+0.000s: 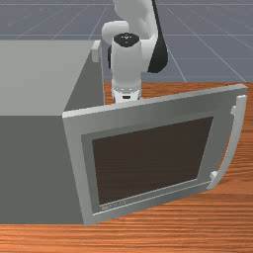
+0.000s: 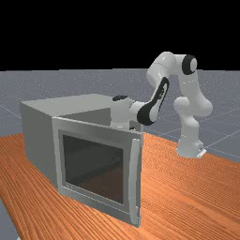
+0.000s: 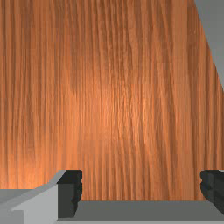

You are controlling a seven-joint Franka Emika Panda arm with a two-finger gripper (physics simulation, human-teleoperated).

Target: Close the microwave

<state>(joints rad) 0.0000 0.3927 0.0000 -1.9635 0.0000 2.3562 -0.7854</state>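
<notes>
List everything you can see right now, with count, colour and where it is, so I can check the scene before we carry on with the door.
microwave: one, grey, on the front view's left
door: one, grey frame, standing open, joined to the microwave at the front view's left end of the door
window: one, dark, set in the door
handle: one, light grey, upright along the door's free edge
table: one, orange-brown wood, under the microwave
floor: one, grey with pale lines, beyond the table
backdrop: one, black, above the floor in the far view
arm: one, white and grey with black parts, base at the far view's right, lower end behind the door in the front view
fingers: two, dark-tipped, apart
</notes>
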